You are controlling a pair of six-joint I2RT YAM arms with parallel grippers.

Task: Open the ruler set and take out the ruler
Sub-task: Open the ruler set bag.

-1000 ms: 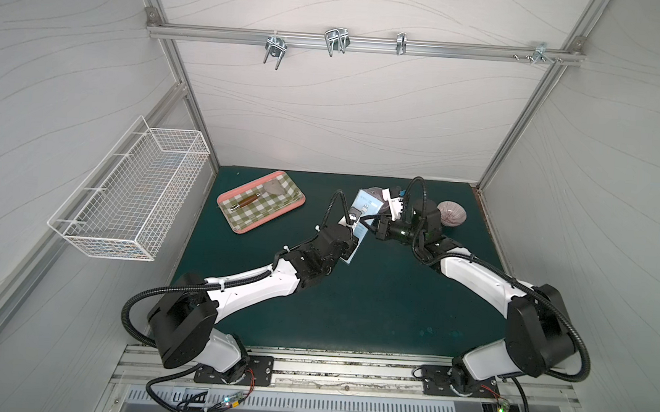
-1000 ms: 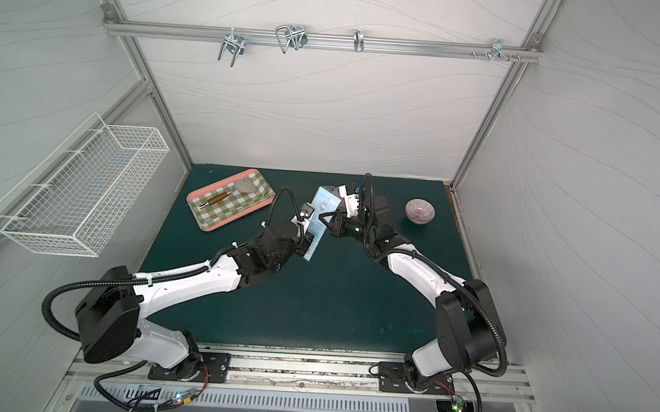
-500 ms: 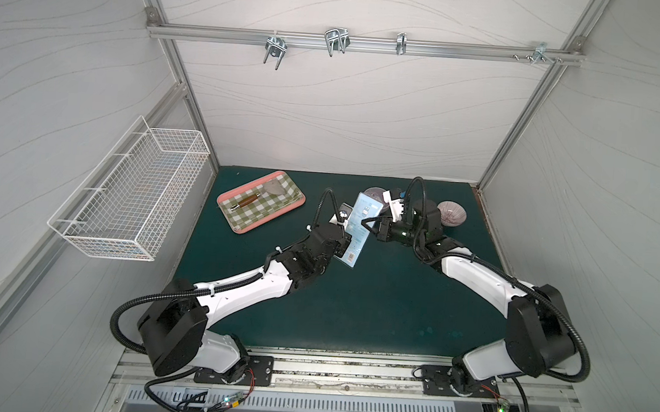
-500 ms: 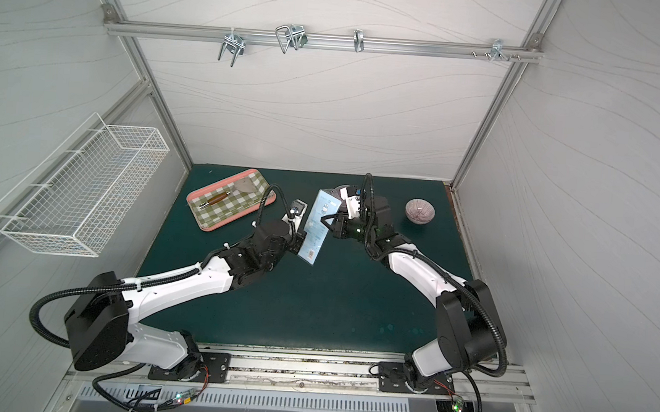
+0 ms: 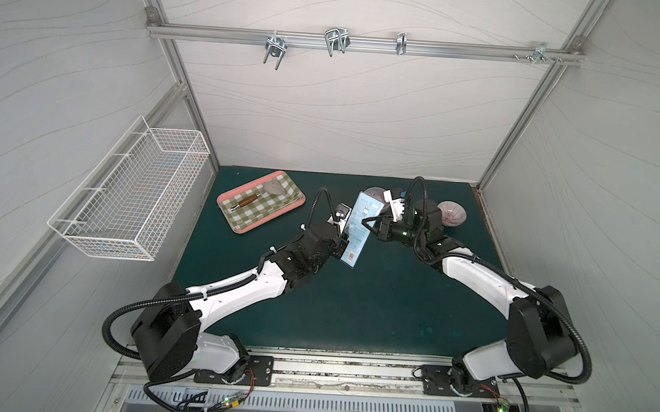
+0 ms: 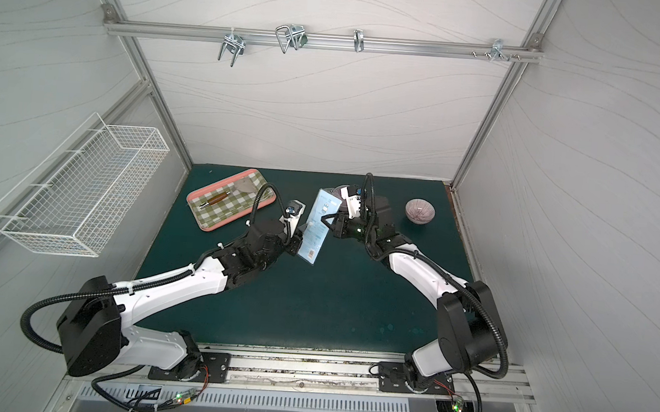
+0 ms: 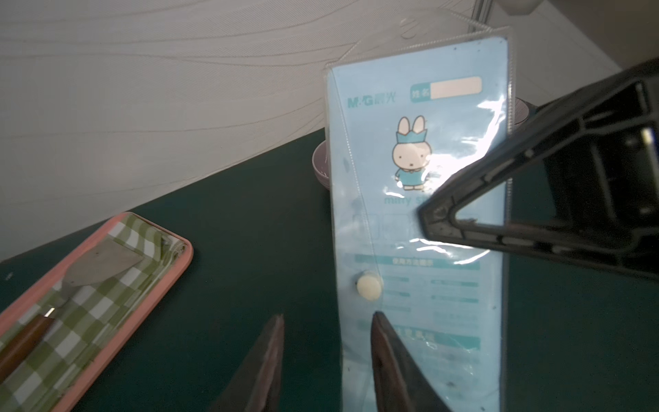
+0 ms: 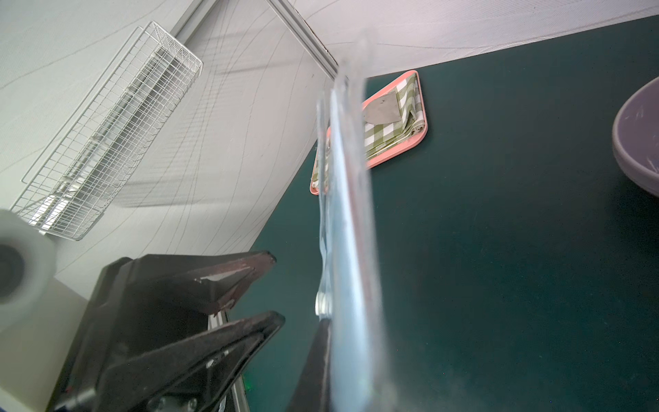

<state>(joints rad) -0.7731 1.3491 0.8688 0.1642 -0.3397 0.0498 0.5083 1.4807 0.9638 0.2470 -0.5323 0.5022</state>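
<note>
The ruler set (image 5: 360, 227) (image 6: 319, 226) is a light-blue card with a rabbit print in a clear sleeve (image 7: 420, 178), held on end above the green mat. My right gripper (image 5: 371, 223) (image 6: 325, 218) is shut on it from the right side, one finger flat against its printed face. The right wrist view shows the ruler set (image 8: 347, 214) edge-on in my right gripper (image 8: 338, 328). My left gripper (image 5: 340, 237) (image 7: 328, 317) is open at the sleeve's lower left edge, just below the white snap button (image 7: 369, 285). The ruler is hidden inside the sleeve.
A pink-rimmed checked tray (image 5: 226, 215) (image 6: 196, 214) with a wooden-handled scraper lies at the back left of the mat. A purple bowl (image 5: 452, 213) sits back right, and another bowl (image 5: 375, 194) is behind the package. A white wire basket (image 5: 130, 189) hangs on the left wall.
My left gripper, shut a second ago, has opened at the sleeve's lower edge. The package has swung more upright in the right gripper's grip.
</note>
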